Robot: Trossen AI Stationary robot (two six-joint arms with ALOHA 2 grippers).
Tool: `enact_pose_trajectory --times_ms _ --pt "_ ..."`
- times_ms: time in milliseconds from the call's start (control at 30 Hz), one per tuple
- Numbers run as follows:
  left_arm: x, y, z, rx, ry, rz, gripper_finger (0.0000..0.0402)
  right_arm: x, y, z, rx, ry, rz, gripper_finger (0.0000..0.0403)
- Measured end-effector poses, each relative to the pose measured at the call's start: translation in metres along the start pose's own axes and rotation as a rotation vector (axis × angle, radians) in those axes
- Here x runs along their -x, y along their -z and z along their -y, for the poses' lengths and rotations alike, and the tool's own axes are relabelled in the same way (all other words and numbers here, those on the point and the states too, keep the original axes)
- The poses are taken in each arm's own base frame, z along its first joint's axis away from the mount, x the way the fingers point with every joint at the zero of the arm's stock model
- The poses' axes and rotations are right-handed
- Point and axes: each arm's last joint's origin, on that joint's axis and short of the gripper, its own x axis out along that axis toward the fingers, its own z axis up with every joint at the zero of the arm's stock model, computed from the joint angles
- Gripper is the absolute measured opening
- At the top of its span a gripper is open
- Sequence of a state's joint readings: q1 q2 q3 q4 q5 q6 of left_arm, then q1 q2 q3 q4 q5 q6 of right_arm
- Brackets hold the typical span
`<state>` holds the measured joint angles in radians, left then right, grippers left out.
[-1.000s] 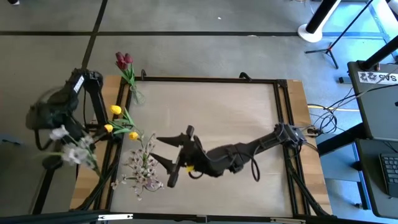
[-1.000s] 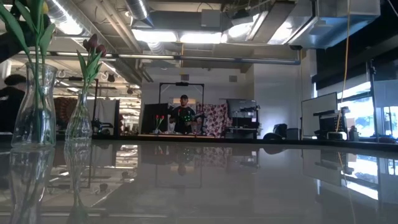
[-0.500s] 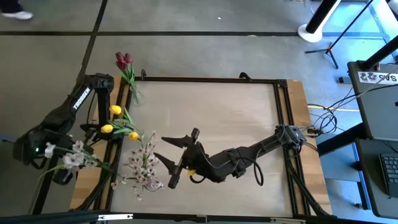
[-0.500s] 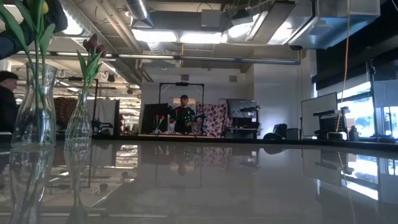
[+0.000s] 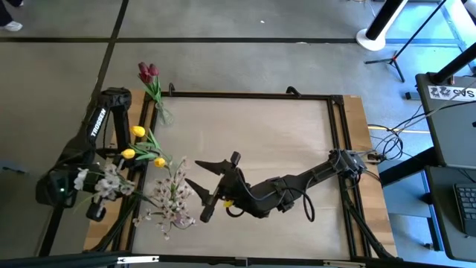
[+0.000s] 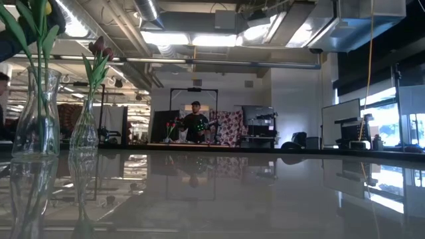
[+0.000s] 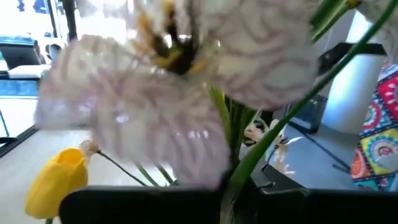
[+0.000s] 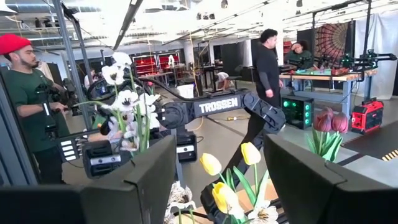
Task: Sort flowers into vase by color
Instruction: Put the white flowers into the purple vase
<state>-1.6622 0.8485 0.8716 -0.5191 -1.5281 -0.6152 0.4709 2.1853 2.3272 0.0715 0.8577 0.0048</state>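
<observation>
My left gripper hangs over the table's left edge, shut on a spray of white blossoms, which fills the left wrist view. Three vases stand along the left side. One holds red tulips, one yellow tulips, one white sprays. My right gripper is open beside the white-spray vase, level, pointing at the table's left edge, with nothing between its fingers. My left gripper holds the white spray by its green stalk, below the blossoms. The fingers themselves show as a dark band at the bottom of the left wrist view. The spray is lifted clear, and in the right wrist view its blossoms stand above the gripper.
The low view shows two glass vases at the left with the bare tabletop beyond them. A black frame borders the table. People stand in the room behind, one close by in a red cap.
My left arm has sunk and turned at the wrist. It then carried the white spray a little toward the vases, still lifted clear. My right gripper has stayed in place and open.
</observation>
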Motion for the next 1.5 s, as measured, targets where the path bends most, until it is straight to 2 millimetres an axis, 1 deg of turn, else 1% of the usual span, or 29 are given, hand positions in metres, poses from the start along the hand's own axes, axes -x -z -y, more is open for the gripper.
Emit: enact_pose_trajectory --times_ms 200,300,433,567,1000,1200,1500 --pt "-0.015 0.001 0.006 -0.050 -0.014 -0.039 0.0006 0.000 0.000 0.000 -0.001 -0.001 0.000 0.0241" --pt "-0.021 -0.003 0.007 -0.052 -0.019 -0.042 0.0006 0.000 0.000 0.000 -0.001 -0.001 0.000 0.0241" --pt "-0.024 -0.013 0.011 -0.067 0.013 -0.030 0.0006 0.000 0.000 0.000 0.002 -0.001 -0.002 0.0241" --pt "-0.027 -0.015 0.012 -0.088 0.037 -0.033 0.0006 0.000 0.001 0.000 0.011 -0.002 -0.011 0.0241" --pt "-0.038 -0.011 0.013 -0.086 0.060 -0.064 0.0008 0.000 0.002 0.000 0.014 -0.004 -0.013 0.0241" --pt "-0.043 -0.010 0.013 -0.092 0.108 -0.090 0.0008 0.000 0.002 0.000 0.014 -0.012 -0.013 0.0241" --pt "-0.058 -0.001 0.009 -0.112 0.139 -0.169 0.0009 0.000 0.002 -0.001 0.013 -0.024 -0.013 0.0241"
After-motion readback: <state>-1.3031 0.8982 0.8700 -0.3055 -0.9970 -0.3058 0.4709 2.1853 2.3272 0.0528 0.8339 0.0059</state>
